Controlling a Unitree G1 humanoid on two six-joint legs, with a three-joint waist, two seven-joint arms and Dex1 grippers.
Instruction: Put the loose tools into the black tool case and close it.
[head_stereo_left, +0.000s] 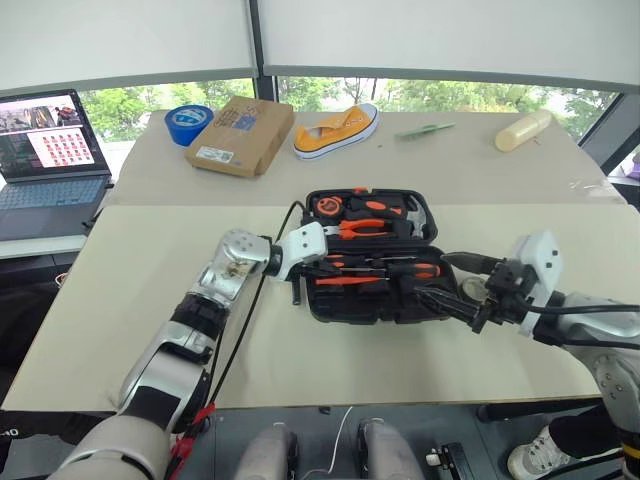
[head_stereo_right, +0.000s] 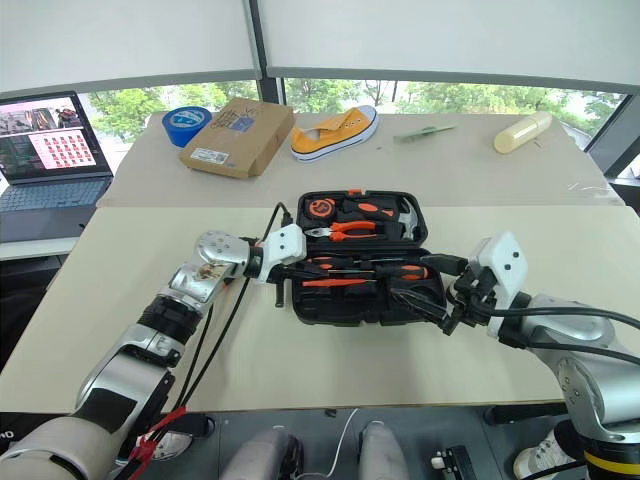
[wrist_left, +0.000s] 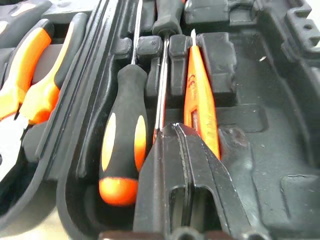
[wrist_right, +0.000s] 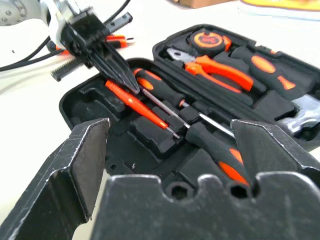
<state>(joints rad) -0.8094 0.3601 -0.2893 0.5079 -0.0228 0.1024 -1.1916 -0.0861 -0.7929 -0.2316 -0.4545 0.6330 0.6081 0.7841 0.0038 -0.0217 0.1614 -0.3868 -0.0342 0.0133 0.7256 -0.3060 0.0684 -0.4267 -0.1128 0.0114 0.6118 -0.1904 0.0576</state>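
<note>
Black moulded tool case (head_stereo_left: 370, 255) is seen open on the beige table (head_stereo_left: 150, 260) in the head views, w/ pliers (head_stereo_left: 362, 228) and hammer in the far half, two long screwdrivers (head_stereo_left: 385, 268) in the near half.

L wrist view: left gripper (wrist_left: 186, 132) is shut, tip set down between a screwdriver shaft and the slim orange tester (wrist_left: 200, 107), which lies in its recess.

R wrist view: right gripper (wrist_right: 170, 145) is held wide open, empty, just beside the case's near-right edge.

Step judged: seating the tester. Next: L tip is to be lifted clear; the loose orange-and-black tool on the table is to be put in the case, then lid shut.
</note>
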